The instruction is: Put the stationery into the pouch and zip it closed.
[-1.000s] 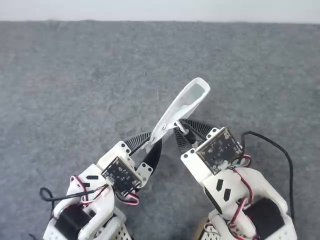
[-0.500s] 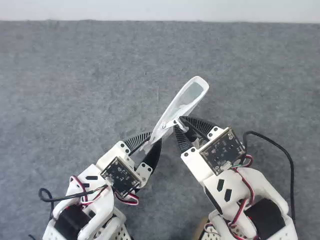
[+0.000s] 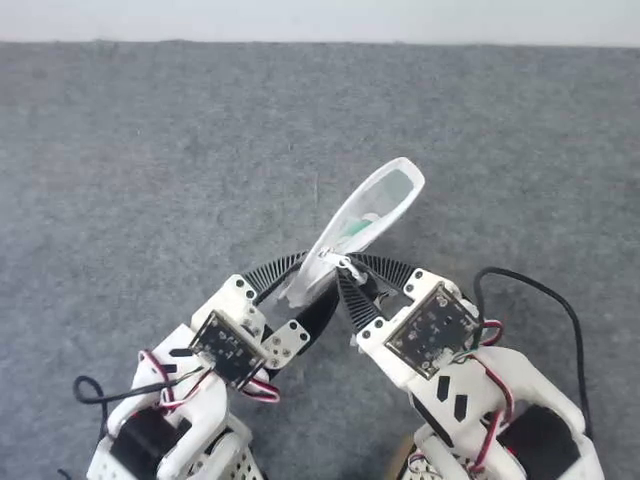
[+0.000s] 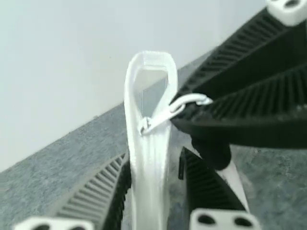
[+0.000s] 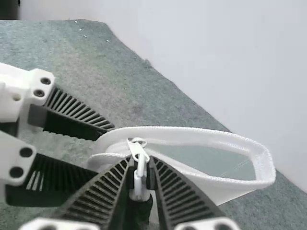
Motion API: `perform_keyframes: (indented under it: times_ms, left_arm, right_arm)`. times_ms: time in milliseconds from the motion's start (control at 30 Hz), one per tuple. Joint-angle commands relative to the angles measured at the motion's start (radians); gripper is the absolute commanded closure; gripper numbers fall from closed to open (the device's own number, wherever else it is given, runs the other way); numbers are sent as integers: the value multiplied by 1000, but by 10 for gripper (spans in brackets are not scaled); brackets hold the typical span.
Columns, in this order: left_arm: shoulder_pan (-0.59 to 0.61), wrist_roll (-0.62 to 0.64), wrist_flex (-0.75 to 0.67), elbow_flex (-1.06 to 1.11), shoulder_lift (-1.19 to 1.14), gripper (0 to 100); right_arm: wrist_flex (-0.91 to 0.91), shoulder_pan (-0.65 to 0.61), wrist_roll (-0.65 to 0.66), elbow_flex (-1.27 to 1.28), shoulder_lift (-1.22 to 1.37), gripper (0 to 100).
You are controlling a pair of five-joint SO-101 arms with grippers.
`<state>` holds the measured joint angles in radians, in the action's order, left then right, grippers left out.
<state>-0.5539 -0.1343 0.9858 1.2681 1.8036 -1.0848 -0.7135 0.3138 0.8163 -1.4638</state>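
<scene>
The pouch point(image 3: 372, 208) is held up above the grey mat point(image 3: 150, 150), its mouth partly open. The left gripper point(image 3: 298, 289) is part open around the pouch's zipped end. Just beside it, the right gripper point(image 3: 347, 268) pinches the zipper pull point(image 5: 138, 163).

The pouch point(image 3: 365, 215) is thin white woven cloth, slightly see-through, with a thicker ribbed band along its rim. Its zip pull point(image 4: 180, 106) is small, white plastic. The left gripper point(image 4: 153, 165) and right gripper point(image 5: 139, 175) have ridged jaws of matt black plastic on smooth white plastic shells. The table point(image 3: 150, 150) is covered in grey, rough, felt-like carpet.
</scene>
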Motion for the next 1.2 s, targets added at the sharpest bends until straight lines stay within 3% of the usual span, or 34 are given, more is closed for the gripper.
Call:
perform_keyframes:
  times_ms: [0,200,367,833,1167]
  left_arm:
    - [-8,18,-72,10,17,854]
    - [-11,14,-160,88,17,993]
    - [-3,18,-130,87,17,991]
    - [-3,11,-84,85,17,991]
    - [-3,11,-84,85,17,991]
  right_arm:
    - [-2,-13,12,-51,18,993]
    - [28,-7,3,-54,7,993]
    - [54,-1,-34,-51,7,993]
    - [280,255,-80,37,18,993]
    - [361,332,-89,80,8,993]
